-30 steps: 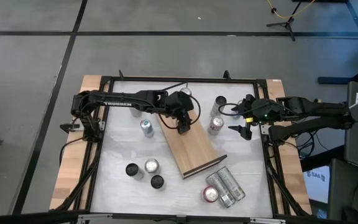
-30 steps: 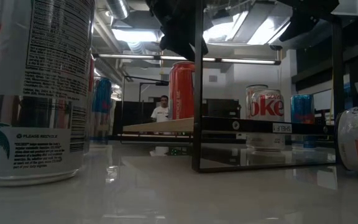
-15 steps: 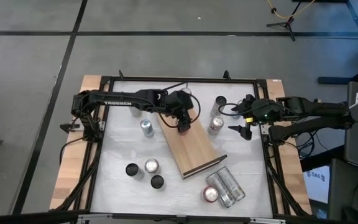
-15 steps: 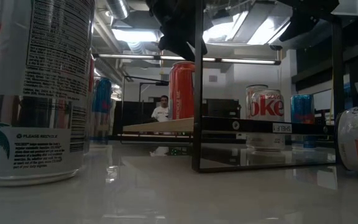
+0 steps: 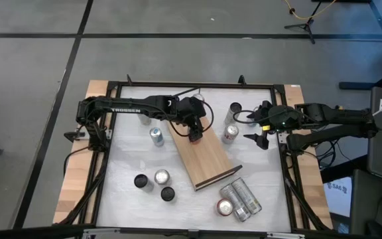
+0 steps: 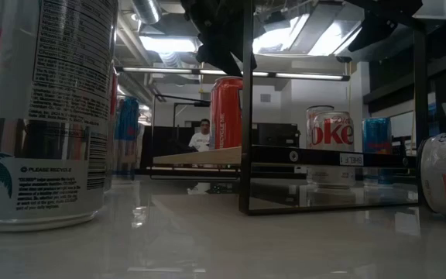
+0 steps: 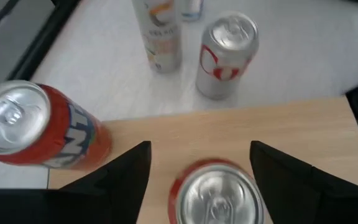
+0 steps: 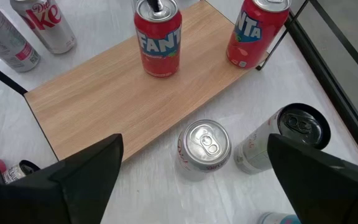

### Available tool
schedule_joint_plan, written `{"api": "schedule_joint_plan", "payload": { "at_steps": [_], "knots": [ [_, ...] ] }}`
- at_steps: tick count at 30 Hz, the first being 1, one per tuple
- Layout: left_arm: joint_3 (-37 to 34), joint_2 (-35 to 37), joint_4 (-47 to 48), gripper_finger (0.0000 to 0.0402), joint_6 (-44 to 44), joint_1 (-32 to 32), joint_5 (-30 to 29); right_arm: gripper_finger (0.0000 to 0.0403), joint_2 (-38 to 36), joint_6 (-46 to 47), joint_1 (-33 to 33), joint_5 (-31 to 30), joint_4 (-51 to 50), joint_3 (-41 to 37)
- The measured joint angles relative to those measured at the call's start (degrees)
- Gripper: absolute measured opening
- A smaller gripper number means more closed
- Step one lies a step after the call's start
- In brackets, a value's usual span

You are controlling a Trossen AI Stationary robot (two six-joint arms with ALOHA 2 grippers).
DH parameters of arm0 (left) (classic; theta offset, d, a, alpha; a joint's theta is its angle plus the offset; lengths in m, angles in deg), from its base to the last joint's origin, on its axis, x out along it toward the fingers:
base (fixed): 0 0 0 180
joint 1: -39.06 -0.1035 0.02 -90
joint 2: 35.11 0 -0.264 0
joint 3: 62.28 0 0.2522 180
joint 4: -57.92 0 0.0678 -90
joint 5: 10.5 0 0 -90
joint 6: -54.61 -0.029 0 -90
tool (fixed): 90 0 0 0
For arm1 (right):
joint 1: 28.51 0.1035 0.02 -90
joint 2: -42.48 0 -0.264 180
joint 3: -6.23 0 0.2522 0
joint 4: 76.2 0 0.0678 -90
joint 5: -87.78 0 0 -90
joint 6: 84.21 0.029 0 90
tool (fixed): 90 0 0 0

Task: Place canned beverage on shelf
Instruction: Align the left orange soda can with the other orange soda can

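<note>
The white bench (image 5: 131, 156) carries the shelf (image 5: 207, 160), a long light wooden board lying slantwise on it. Directly below my left fingers (image 7: 129, 171) a red can (image 7: 215, 193) stands upright on the shelf near its far end. A second red can (image 8: 253, 31) stands on the shelf right at that end. Ahead of my right fingers (image 8: 89, 165) two silver cans (image 8: 204, 149) stand on the bench just beside the shelf's long edge. Well apart from both sets of fingers, three cans (image 5: 153, 181) stand together, and more cans (image 5: 239, 199) lie on their sides past the shelf's other end.
</note>
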Motion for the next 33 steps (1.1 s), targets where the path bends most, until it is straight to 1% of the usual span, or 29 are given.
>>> {"api": "schedule_joint_plan", "payload": {
  "at_steps": [8,12,20,26,33],
  "knots": [
    [0.00,0.00,1.97,0.0343,0.58,0.07,-0.26,0.0392,0.00,0.00,0.00,0.00,0.00,0.00],
    [0.00,0.00,2.11,0.0362,1.51,0.25,-0.41,0.0392,0.02,0.00,0.00,0.00,0.00,0.00],
    [0.00,0.00,2.82,0.0362,0.90,2.09,-1.21,0.0392,0.02,0.00,0.00,0.00,-0.01,0.00],
    [0.00,0.00,4.49,0.0361,0.38,3.36,-7.57,0.0392,0.02,0.00,0.01,0.00,0.00,0.00],
    [0.00,-0.07,5.23,0.0361,0.71,3.96,-7.00,0.0392,0.02,0.00,0.01,0.00,-0.01,0.00]
  ]
}}
